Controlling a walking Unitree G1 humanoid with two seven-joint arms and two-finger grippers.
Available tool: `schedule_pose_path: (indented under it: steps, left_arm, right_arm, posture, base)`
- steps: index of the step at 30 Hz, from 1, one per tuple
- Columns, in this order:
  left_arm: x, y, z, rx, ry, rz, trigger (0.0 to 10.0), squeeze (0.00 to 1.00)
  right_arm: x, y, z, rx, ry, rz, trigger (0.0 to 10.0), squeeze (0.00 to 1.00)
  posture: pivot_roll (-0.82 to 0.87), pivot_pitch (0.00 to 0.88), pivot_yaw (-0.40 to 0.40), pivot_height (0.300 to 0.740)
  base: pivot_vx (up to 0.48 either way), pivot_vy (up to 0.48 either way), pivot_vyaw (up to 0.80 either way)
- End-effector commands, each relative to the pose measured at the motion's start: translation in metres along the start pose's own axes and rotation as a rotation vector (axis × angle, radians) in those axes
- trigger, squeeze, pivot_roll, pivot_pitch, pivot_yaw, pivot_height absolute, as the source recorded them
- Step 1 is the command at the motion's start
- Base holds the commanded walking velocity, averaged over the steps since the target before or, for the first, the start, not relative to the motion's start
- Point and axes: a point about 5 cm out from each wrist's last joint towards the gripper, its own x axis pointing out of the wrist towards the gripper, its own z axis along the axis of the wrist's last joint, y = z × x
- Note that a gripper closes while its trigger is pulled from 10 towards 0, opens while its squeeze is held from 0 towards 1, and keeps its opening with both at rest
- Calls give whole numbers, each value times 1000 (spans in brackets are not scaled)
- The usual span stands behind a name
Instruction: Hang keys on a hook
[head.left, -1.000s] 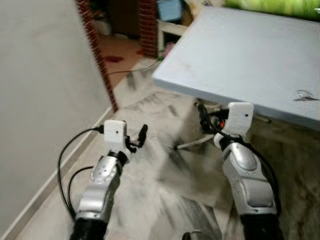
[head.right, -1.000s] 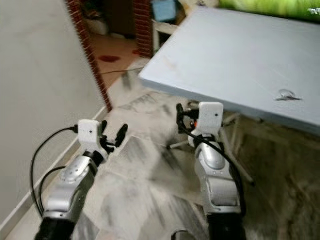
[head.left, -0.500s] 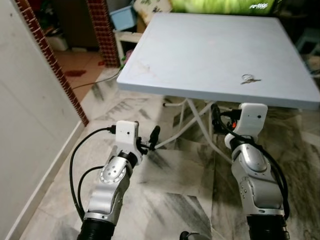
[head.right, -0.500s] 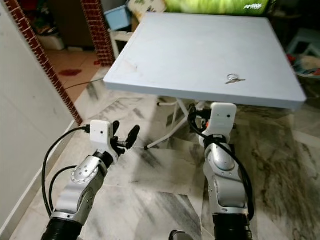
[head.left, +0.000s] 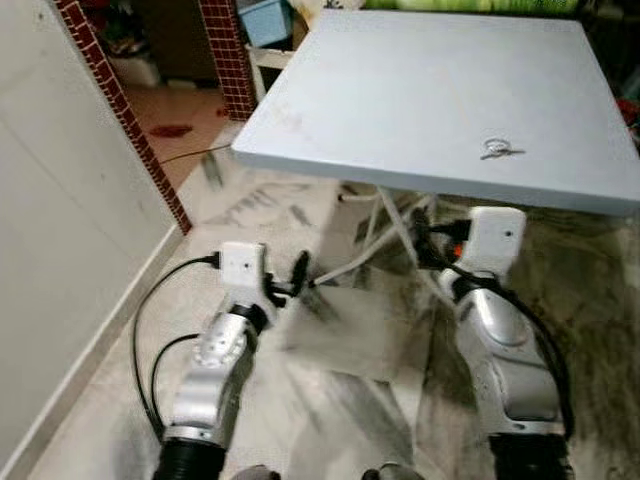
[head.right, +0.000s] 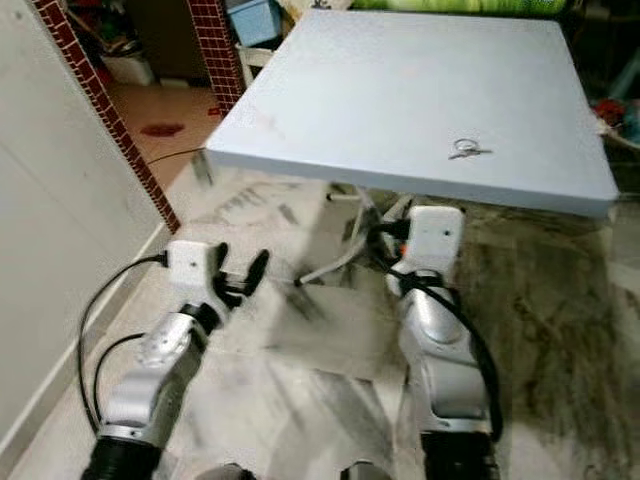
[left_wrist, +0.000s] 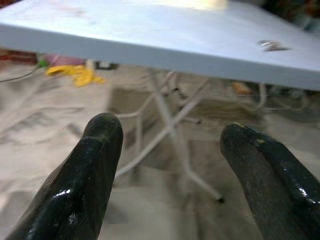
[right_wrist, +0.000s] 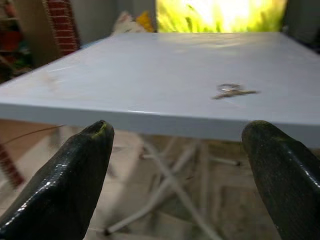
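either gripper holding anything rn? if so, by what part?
Nothing held. Left gripper and right gripper are both open with bare fingers, a little above tabletop height in front of the table. The keys lie untouched on the tabletop, nearer the right arm.

A home: marble-tiled floor (head.left: 330, 400), a folding surface (head.left: 420, 100), a brick-trimmed doorway (head.left: 120, 100), clutter beyond.

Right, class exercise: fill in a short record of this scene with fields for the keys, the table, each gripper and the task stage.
keys: keys lying flat on the table, toward its right side, untouched
table: pale blue folding table, white crossed legs beneath
left gripper: left gripper open, a little above tabletop height, short of the table edge
right gripper: right gripper open, higher than the table's near edge, facing the keys
task stage: keys not yet picked up
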Motion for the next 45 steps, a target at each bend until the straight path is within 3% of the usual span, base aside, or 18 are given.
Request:
schedule_pose_path:
  steps: [1,14,16,18,25,45]
  left_arm:
    - [-5,9,-3,9,18,27,10000,0]
    - [-5,9,0,18,-5,54,10000,0]
    - [-4,10,2,59,-6,55,10000,0]
    - [-4,10,6,44,-17,20,10000,0]
    - [-4,23,12,70,-32,54,10000,0]
    - [-15,20,4,11,-17,41,10000,0]
  right_arm:
    - [-1,8,2,11,-5,15,10000,0]
    - [-5,8,3,-3,2,21,10000,0]
    - [-3,8,4,-11,-1,22,10000,0]
    - [-2,9,5,-17,-5,25,10000,0]
    - [-3,11,6,-37,-12,35,10000,0]
    - [-7,11,4,-49,-1,31,10000,0]
  posture:
    - [-47,166,70,740]
    - [-58,190,55,740]
    - [-58,190,55,740]
    - [-57,192,53,740]
    - [-53,194,56,740]
    - [-48,219,53,740]
  base:
    - [0,-480,0]
    - [0,-71,0]
    - [0,0,0]
    - [0,0,0]
    - [0,0,0]
    - [208,0,0]
